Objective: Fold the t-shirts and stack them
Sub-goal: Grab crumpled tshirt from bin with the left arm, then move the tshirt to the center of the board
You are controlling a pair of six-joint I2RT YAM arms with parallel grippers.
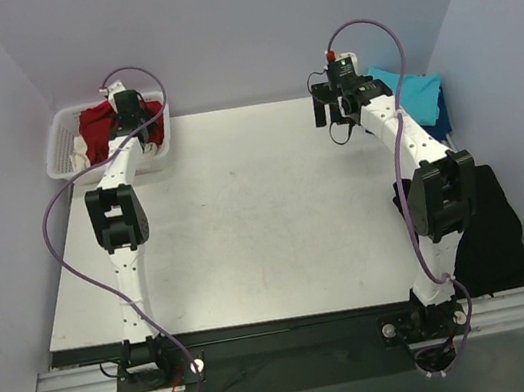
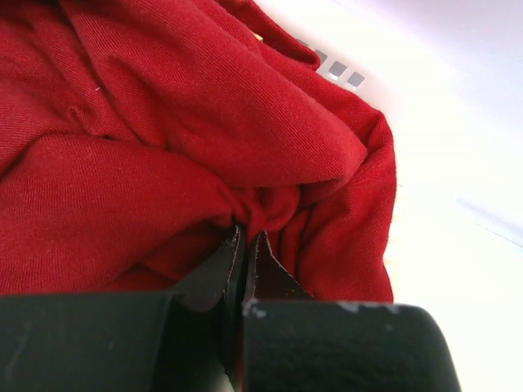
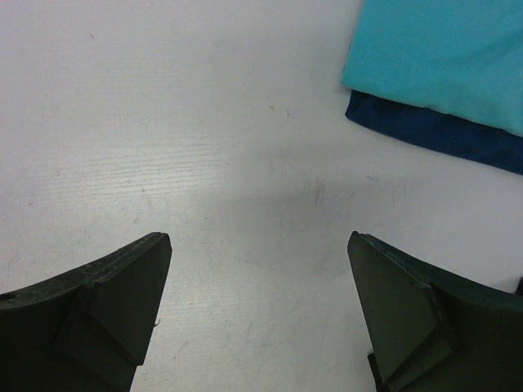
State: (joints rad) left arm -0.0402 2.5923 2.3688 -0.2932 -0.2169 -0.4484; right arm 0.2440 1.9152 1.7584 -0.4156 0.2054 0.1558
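Left gripper point(image 2: 245, 237) clamps the crumpled dark red cotton t-shirt point(image 2: 163, 122) inside the far-left white lattice basket point(image 1: 61, 150); right gripper point(image 3: 260, 269) gapes empty, well apart.

White lattice basket point(image 1: 59, 150) sat at the far left corner of the worktop point(image 1: 266, 216). Worktop surface was pale grey and faintly scuffed. Black fabric point(image 1: 493, 236) hung over the worktop's right edge, toward the near side. Aluminium rail point(image 1: 288, 346) ran along the near edge.

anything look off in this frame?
One thing: a dark cloth lies crumpled at the table's near-right edge, apart from the turquoise t-shirt stack. Otherwise normal: the left gripper pinches the dark red t-shirt in the basket.
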